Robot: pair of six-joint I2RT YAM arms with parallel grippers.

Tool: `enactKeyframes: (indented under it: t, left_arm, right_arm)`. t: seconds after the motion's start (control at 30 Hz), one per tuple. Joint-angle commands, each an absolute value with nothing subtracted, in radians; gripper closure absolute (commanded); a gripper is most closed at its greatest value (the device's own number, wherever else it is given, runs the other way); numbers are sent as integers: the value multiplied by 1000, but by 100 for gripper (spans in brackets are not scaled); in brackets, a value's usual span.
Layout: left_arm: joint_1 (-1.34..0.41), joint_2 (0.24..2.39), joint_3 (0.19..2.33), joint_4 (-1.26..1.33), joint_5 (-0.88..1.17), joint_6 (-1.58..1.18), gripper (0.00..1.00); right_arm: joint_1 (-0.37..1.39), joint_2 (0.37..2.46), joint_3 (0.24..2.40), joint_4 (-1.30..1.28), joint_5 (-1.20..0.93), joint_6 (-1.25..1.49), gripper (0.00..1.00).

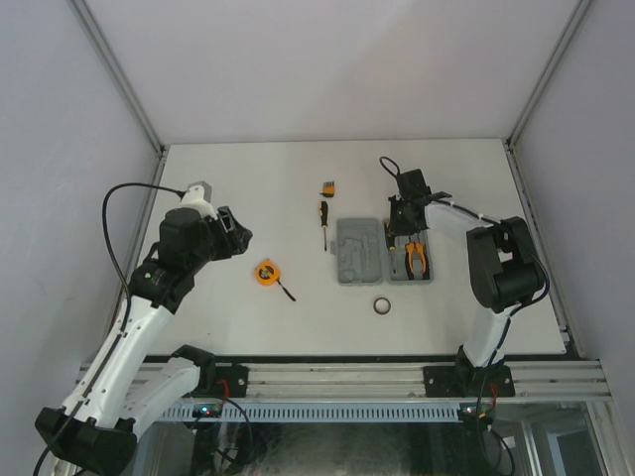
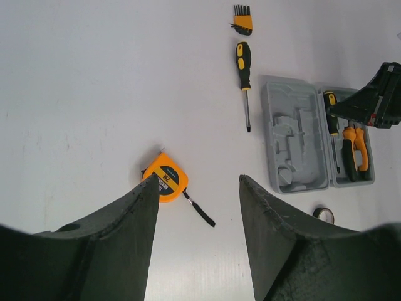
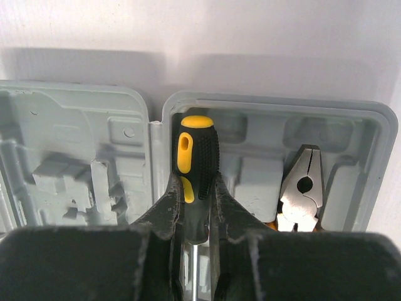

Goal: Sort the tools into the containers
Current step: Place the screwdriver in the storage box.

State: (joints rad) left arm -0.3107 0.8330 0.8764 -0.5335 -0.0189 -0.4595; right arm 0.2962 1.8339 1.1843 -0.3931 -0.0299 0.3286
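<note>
Pinching a screwdriver (image 3: 197, 157) in the lowered right gripper (image 3: 198, 204) over the case (image 3: 351, 119) right of the middle of the worktop (image 1: 248, 178); holding the left gripper (image 2: 199, 185) spread apart.

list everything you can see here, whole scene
tool case: 1, grey, open, centre-right of table
pliers: 1, orange handles, in the case's right half
gripped screwdriver: 1, black and yellow, at the right half's left side
loose screwdriver: 1, black and yellow, on table left of case
small block: 1, orange and black, beyond the loose screwdriver
tape measure: 1, orange, left of case
ring: 1, black, near side of case
table: 1, white
left tool: 1, black, open, empty
right tool: 1, black, shut on gripped screwdriver
</note>
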Motion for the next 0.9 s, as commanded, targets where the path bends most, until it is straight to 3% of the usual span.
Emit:
enactKeyframes:
  t: [0.0,0.87]
  left_arm:
    - [-300,837,854,-495,0,-458,42]
    - [-291,842,846,-486,24,-460,41]
  right_arm:
    - [290,1858,1218,-386,-3,354,99]
    - [285,1848,1227,-380,-22,341,70]
